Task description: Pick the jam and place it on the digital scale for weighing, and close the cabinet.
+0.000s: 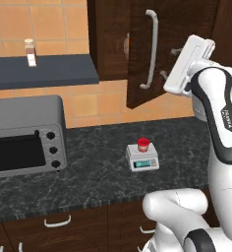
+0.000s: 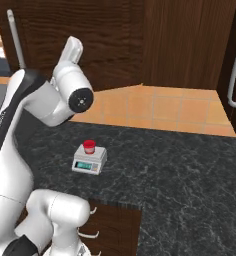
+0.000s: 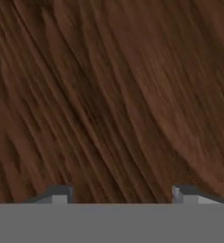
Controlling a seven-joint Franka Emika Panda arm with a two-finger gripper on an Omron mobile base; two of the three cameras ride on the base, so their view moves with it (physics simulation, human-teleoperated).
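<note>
The jam [image 1: 143, 143] stands upright on the top plate of the digital scale [image 1: 142, 158], roughly centred on it, red lid up; the scale sits on the dark marbled surface [image 1: 98, 162] near its middle, closer to the front edge than to the tiled back wall, with its greenish display turned toward the front edge; in the right base view the jam [image 2: 89, 145] and scale [image 2: 89, 159] show from the other side, well apart from the surface's cut-out front corner. The cabinet [image 1: 152, 49] hangs above the back edge of the surface, its door swung partly open with the long silver bar handle [image 1: 151, 49] on its outer face. The end effector [image 3: 118, 195] is raised high against the door's dark brown wood, just beside it; its two grey fingertips [image 3: 57, 194] stand apart with bare wood grain between them, nothing held, a moderate gap. A grey toaster oven [image 1: 24, 135] rests at the left end of the surface; a white-labelled spice bottle [image 1: 30, 53] stands on the dark blue-grey shelf [image 1: 44, 71] above it.
</note>
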